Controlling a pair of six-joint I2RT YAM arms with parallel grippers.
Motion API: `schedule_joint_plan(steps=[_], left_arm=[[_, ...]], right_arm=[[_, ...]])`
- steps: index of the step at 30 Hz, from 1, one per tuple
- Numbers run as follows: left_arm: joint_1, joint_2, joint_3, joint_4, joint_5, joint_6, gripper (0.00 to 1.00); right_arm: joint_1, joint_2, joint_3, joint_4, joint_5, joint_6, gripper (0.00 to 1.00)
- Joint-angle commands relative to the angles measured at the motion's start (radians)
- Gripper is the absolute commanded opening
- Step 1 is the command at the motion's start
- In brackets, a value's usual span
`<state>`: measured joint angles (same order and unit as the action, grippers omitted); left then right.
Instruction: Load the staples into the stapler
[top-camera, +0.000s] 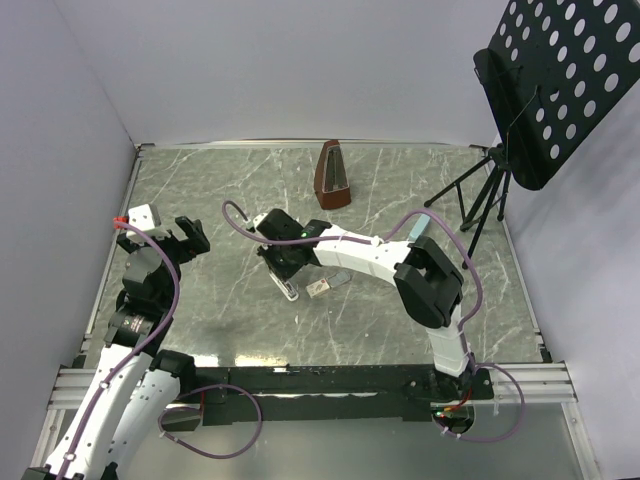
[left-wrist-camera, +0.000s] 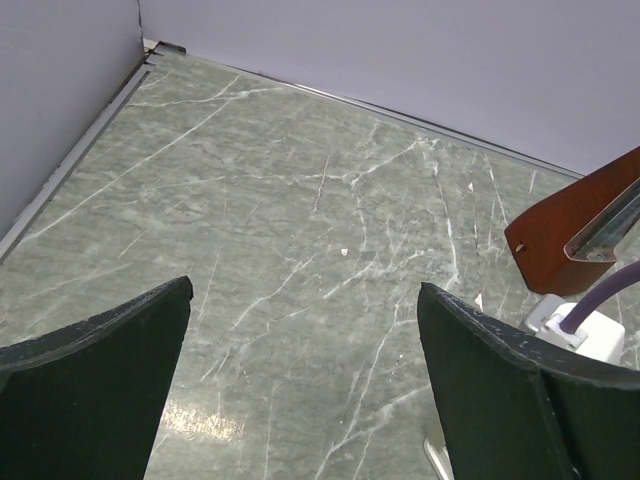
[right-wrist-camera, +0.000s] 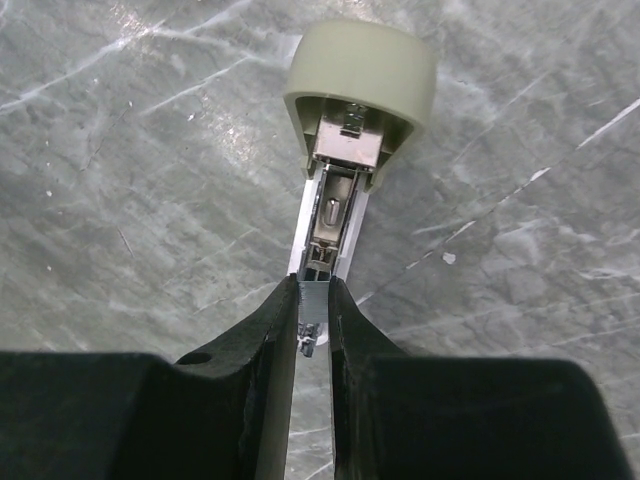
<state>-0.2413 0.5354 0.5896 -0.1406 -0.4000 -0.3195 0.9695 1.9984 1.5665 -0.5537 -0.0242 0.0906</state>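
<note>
Centrally on the marble surface (top-camera: 400, 330), a short grey strip of staples (right-wrist-camera: 312, 302) is pinched upright by the clenched right claw (right-wrist-camera: 313, 290), at the near end of the metal channel of the opened stapler (right-wrist-camera: 360, 85). The channel's near part is hidden by the claw's dark fingers. A tan staple box (top-camera: 320, 288) lies just beside them. A brown metronome (top-camera: 333, 176) stands farther back, and a black music stand (top-camera: 545, 80) at the far right. The left claw (top-camera: 190, 240) is held spread wide, well apart at the left.
</note>
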Motion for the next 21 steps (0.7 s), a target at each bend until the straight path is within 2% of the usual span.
schedule_joint_plan(steps=[1,10,21], left_arm=[[0.004,-0.008,0.039,0.022,-0.010,-0.007,0.99],[0.004,-0.008,0.041,0.021,0.000,-0.007,1.00],[0.004,-0.005,0.042,0.019,-0.002,-0.009,0.99]], right_arm=[[0.011,0.008,0.029,0.009,0.003,0.029,0.18],[0.012,0.034,0.035,-0.006,0.064,0.066,0.18],[0.017,0.054,0.038,-0.003,0.070,0.121,0.18]])
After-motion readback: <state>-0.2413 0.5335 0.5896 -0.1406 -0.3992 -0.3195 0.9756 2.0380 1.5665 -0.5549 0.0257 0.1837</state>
